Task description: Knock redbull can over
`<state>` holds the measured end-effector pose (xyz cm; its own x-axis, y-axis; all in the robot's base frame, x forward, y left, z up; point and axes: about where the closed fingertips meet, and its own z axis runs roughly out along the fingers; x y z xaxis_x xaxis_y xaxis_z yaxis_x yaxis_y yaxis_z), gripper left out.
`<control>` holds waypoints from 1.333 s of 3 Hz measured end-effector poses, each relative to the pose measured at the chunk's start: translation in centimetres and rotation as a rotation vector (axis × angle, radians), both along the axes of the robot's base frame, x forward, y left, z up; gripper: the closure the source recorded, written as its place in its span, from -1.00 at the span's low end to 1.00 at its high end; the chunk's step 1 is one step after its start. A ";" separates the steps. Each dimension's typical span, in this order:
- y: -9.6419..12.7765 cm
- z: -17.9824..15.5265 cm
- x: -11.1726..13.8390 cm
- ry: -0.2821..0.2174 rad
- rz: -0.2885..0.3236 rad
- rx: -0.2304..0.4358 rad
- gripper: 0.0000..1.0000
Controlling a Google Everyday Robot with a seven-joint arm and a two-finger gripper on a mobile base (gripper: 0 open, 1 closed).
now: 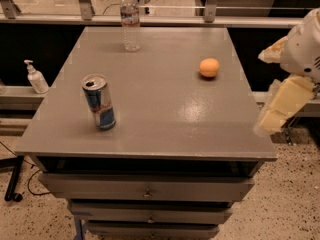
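Note:
The redbull can (99, 102) stands upright on the grey table (165, 119), near its front left. It is blue and silver with a silver top and pull-tab. My gripper (278, 109) hangs off the table's right edge, below the white arm (305, 46). It is far to the right of the can and touches nothing.
A clear plastic water bottle (130, 20) stands at the table's back edge. An orange (209, 67) lies right of centre. A white pump bottle (36, 78) sits on a ledge to the left. Drawers (147, 189) are below the tabletop.

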<state>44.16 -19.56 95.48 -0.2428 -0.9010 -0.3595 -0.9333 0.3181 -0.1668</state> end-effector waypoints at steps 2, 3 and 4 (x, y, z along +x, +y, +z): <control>7.8 -2.4 2.6 0.008 -0.029 0.414 -1.00; 12.6 -1.0 4.0 -0.026 -0.031 0.628 -1.00; 14.5 0.7 4.3 -0.039 -0.035 0.708 -1.00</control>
<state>48.48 -5.10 96.20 -0.2424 -0.4397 -0.8648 -0.9182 0.3918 0.0581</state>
